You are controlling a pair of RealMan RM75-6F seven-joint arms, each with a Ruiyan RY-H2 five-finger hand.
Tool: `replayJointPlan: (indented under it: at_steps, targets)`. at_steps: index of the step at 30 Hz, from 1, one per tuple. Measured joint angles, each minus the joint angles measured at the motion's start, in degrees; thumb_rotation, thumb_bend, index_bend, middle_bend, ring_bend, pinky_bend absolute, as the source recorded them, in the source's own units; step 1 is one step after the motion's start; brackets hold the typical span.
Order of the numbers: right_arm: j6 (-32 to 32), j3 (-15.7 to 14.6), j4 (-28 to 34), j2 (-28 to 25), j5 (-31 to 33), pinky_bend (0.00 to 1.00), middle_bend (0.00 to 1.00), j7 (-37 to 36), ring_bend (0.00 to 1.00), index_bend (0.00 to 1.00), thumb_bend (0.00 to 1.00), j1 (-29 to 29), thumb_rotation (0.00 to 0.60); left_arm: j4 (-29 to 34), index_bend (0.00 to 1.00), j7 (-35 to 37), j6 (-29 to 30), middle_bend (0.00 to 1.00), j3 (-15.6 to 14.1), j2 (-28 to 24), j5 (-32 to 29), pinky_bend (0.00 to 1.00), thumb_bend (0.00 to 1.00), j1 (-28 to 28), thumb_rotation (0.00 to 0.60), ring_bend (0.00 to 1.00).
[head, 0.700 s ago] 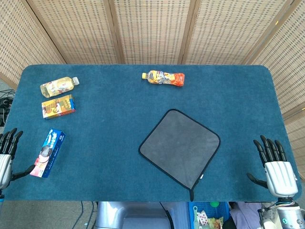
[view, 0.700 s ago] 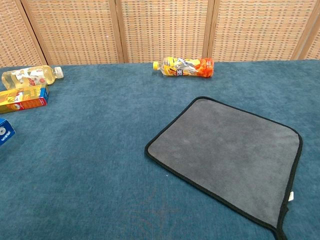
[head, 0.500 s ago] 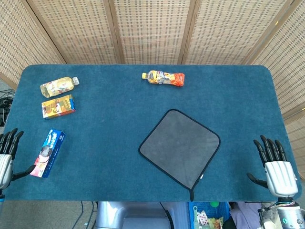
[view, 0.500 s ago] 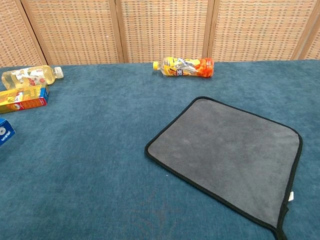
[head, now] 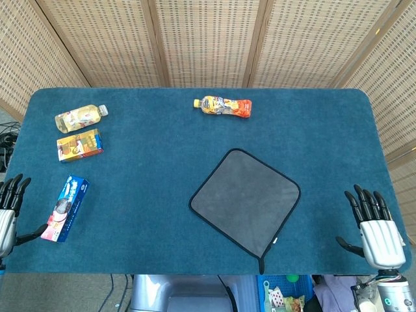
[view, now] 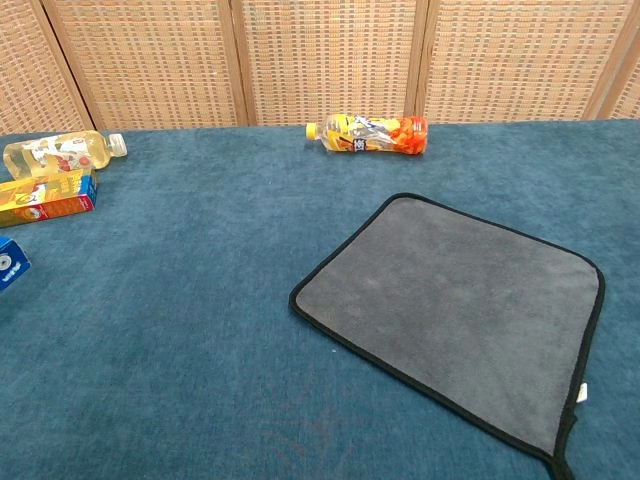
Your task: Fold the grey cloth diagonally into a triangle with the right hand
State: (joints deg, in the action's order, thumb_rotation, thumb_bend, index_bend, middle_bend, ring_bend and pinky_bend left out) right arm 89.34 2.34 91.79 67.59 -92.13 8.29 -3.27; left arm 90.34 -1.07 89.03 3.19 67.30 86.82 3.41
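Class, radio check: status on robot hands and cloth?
Right robot hand open, left robot hand open. Grey cloth flat, unfolded. Nothing on it.

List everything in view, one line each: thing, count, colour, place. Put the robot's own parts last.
cloth: one, grey with black edging, flat and unfolded on the table, right of centre near the front edge.
orange bottle: one, orange and yellow, lying on its side at the back, centre.
yellow bottle: one, pale yellow, lying on its side, back left.
carton: one, yellow and red, just in front of the yellow bottle.
blue box: one, blue and white, front left.
table: one, dark blue cover.
screen: woven tan panels behind the table.
left hand: one, black fingers spread, at the front left corner, holding nothing.
right hand: one, silver with black fingers spread, at the front right corner, holding nothing.
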Motion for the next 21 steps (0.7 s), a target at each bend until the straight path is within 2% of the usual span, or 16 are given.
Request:
replayJointPlan:
  at_steps: [15, 21]
  targets:
    - [0.7, -0.9, 1.4, 0.4, -1.9, 0.0, 0.0, 1.6, 0.0, 0.01, 0.11, 0.3, 0.6, 0.3, 0.0, -0.1, 0.0, 0.0, 0.0, 0.0, 0.0, 0.0, 0.15, 0.0, 0.6, 0.0]
    - [0.7, -2.7, 3.0, 2.7, -4.8, 0.0, 0.0, 4.6, 0.0, 0.01, 0.11, 0.5, 0.6, 0.5, 0.0, 0.0, 0.4, 0.0, 0.0, -0.2, 0.1, 0.0, 0.15, -0.2, 0.6, 0.0]
